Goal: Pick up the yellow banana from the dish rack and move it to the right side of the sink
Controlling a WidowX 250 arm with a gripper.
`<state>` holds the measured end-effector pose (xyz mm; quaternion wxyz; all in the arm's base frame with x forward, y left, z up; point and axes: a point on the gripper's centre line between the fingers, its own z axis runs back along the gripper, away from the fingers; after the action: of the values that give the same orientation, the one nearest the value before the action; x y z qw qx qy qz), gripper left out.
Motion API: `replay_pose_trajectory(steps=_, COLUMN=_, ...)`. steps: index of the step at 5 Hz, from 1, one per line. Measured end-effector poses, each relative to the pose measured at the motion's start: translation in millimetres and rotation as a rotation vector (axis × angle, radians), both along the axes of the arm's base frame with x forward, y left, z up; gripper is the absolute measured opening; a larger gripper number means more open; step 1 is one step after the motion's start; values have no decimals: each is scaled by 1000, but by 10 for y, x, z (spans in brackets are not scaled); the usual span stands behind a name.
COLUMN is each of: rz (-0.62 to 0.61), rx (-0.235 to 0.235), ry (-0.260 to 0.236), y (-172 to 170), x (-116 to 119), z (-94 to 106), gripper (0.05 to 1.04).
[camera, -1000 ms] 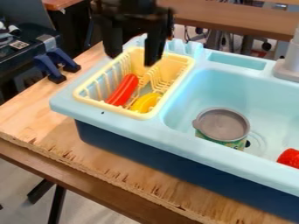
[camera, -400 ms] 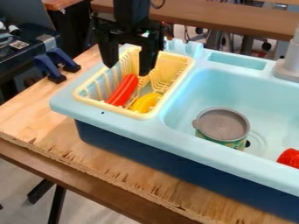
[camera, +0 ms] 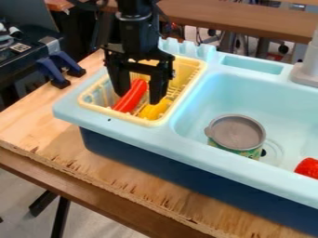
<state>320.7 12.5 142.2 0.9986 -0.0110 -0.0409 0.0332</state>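
Observation:
The black gripper point(camera: 138, 95) hangs open inside the upper part of the yellow dish rack point(camera: 186, 84), its fingers on either side of a red sausage-shaped toy point(camera: 129, 98). One finger is left of the red toy and the other comes down in front of the upper end of a yellow curved toy point(camera: 151, 111). Both toys lie side by side in the rack, and the gripper holds neither. Whether a finger touches either toy, I cannot tell.
Right of the rack is the light blue sink basin point(camera: 210, 86), holding a can with a grey top point(camera: 236, 132) and a red object point(camera: 307, 168) at the right edge. A grey faucet base point(camera: 305, 73) stands at the upper right. Blue clamps point(camera: 59, 68) are at the left.
The gripper has come down from above the rack's far end to the two toys, with its fingers apart throughout. The toys, rack and can have stayed where they were.

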Motion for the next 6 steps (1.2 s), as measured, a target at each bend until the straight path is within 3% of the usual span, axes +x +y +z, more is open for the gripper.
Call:
replay_pose_trajectory(steps=1, rz=11, rx=-54, ry=-32, y=43, x=33, z=-32, gripper=1003)
replay_pose_trajectory(steps=3, rz=15, rx=-72, ry=-5, y=84, x=60, z=-159, gripper=1003)
replay_pose_trajectory(steps=5, rz=42, rx=-134, ry=-18, y=102, x=107, z=-194, gripper=1003)
replay_pose_trajectory(steps=6, rz=38, rx=-137, ry=-13, y=91, x=122, z=-193, gripper=1002)
